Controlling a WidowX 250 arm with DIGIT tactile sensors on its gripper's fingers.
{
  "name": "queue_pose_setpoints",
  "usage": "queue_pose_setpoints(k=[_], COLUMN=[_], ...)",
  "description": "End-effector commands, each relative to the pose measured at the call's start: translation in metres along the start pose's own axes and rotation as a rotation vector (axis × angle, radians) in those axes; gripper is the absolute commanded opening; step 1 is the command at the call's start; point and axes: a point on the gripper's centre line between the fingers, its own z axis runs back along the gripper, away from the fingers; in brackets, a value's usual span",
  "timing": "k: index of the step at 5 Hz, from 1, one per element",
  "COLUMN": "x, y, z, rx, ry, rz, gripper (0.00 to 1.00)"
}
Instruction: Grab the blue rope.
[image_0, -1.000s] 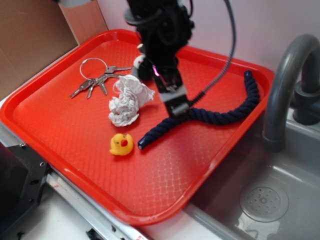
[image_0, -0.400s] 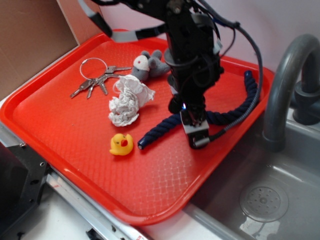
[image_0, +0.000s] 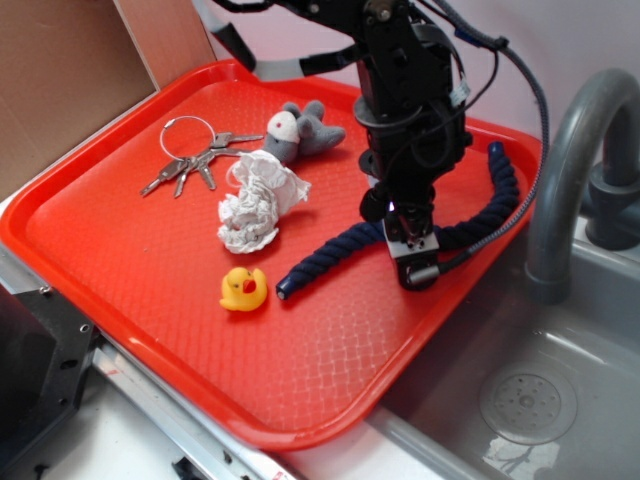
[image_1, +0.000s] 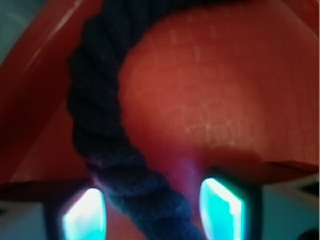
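I have the gripper (image_1: 152, 207) spread astride the rope (image_1: 100, 125) on the tray (image_0: 150, 260); not yet pinched, closing and lifting remain.

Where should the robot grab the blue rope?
Probably the middle stretch of the blue rope, from straight above. It lies flat on the red tray, so the tool can straddle it, as the wrist view shows. That part lies clear of the yellow duck.

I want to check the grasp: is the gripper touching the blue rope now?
Cannot tell. In the wrist view the blue rope runs between the two fingers of the gripper, close to the left one, but blur hides any contact.
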Motion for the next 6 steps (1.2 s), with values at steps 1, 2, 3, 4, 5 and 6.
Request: queue_pose_setpoints(k=[1, 2, 3, 4, 5, 6], x=[-0.005, -0.003, -0.012, -0.041, -0.080, -0.114], y=[-0.006, 0.001, 0.009, 0.020, 0.026, 0.018], z=[-0.003, 0.010, 0.060, 0.110, 0.159, 0.201], rx=[-0.012, -0.050, 0.002, -0.034, -0.069, -0.046], ry=[0.034, 0.094, 0.109, 0.053, -0.031, -0.057], rz=[-0.038, 0.014, 0.177, 0.403, 0.560, 0.669], gripper=[0.00, 0.00, 0.00, 0.00, 0.00, 0.00])
